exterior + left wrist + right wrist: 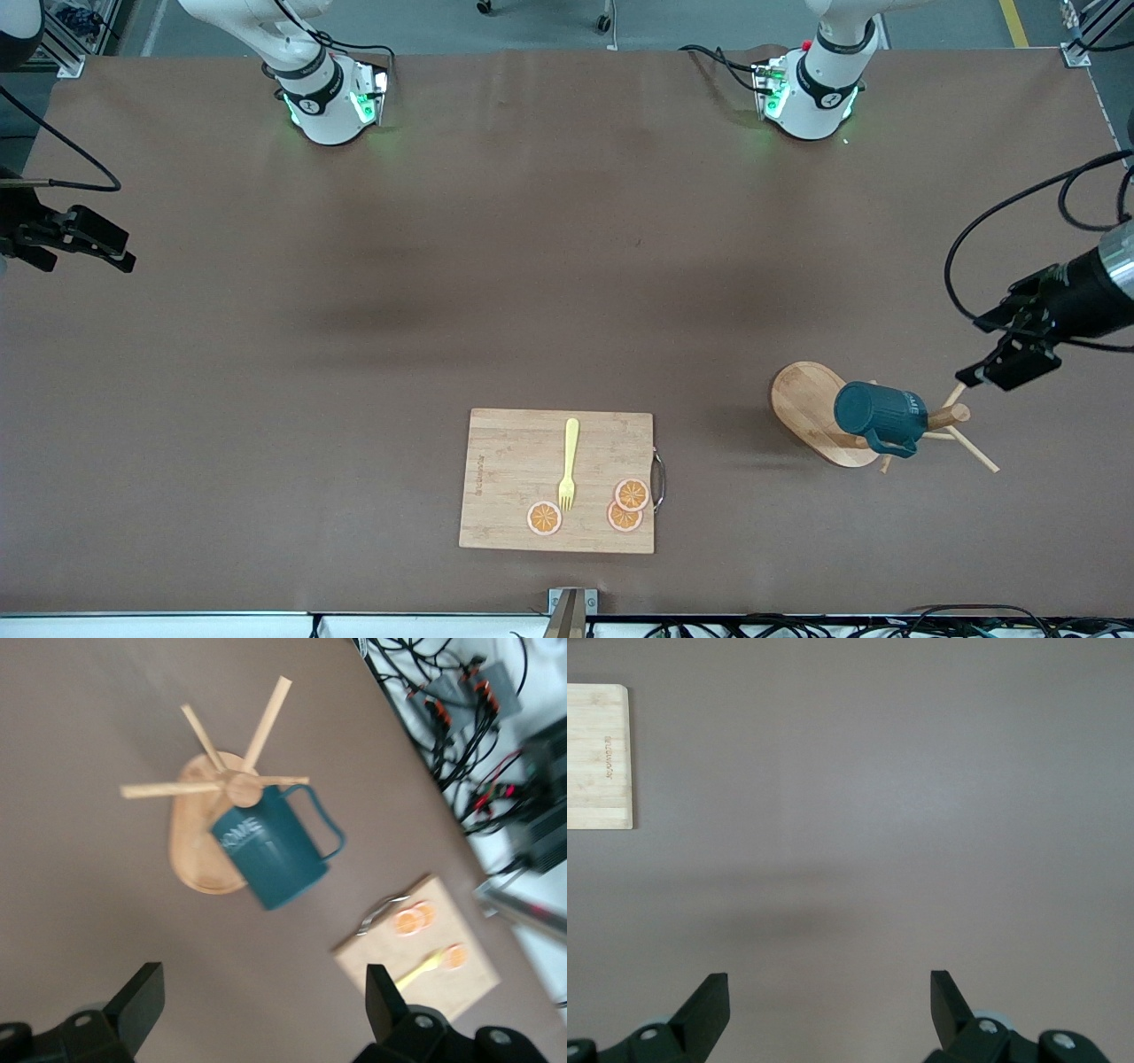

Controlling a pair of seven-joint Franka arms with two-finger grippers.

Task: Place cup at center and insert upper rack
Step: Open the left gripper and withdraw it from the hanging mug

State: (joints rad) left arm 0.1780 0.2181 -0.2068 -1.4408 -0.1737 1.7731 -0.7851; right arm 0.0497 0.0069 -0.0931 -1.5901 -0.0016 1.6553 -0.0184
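Teal cup [877, 418] is seen hung by its handle on a wooden peg rack [819, 415], toward the left arm's end of the tabletop [532, 266], well off centre. White lettering is carried on its side (blurred). The left gripper [1010, 363] is held over the rack's pegs, fingers spread wide, nothing gripped. The right gripper [89, 241] waits above bare tabletop, likewise parted and holding nothing.

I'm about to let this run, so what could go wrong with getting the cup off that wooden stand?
The cup hangs tilted on the stand; pulling sideways may catch a peg and tip the stand. The open left gripper is well above the pegs and may knock them on the way down. The fork lies loose on the cutting board, close to the table's middle.
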